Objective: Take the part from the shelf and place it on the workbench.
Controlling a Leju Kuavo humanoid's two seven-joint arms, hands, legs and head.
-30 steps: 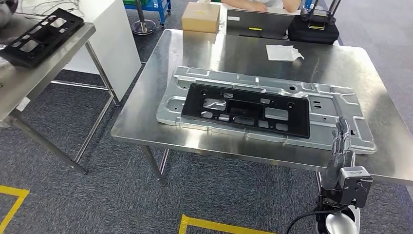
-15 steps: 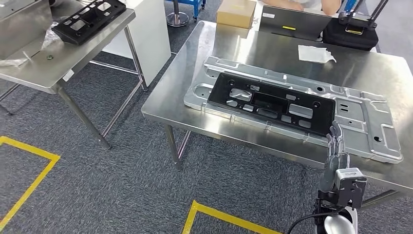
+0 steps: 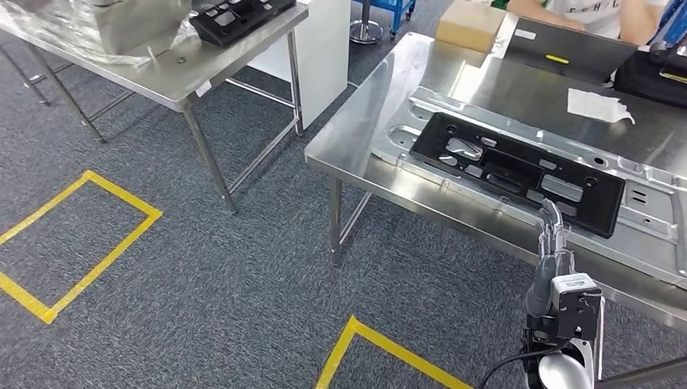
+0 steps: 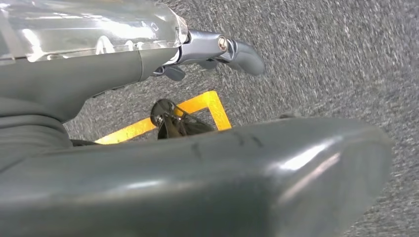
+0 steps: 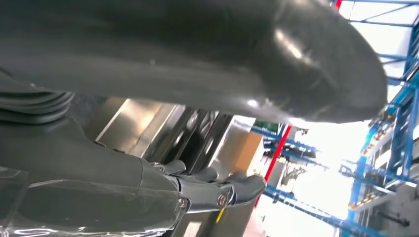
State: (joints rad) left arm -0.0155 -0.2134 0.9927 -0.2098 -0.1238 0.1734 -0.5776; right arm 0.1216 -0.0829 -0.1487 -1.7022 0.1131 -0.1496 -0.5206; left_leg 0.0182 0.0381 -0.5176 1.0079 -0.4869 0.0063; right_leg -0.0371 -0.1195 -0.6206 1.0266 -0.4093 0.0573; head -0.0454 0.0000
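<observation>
While the empty right robot hand (image 3: 552,243) hangs with straight fingers, approach the black part (image 3: 235,18) squarely before reaching.

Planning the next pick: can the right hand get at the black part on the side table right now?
Probably not. The right hand hangs by the workbench; the black part lies across open floor on the side table.

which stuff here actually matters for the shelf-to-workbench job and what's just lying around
Part of the job:
- black part, lying on the silver panel
- workbench
- second black part on the side table
- right robot hand, holding nothing

Just lying about:
- cardboard box
- white cloth
- laptop
</observation>
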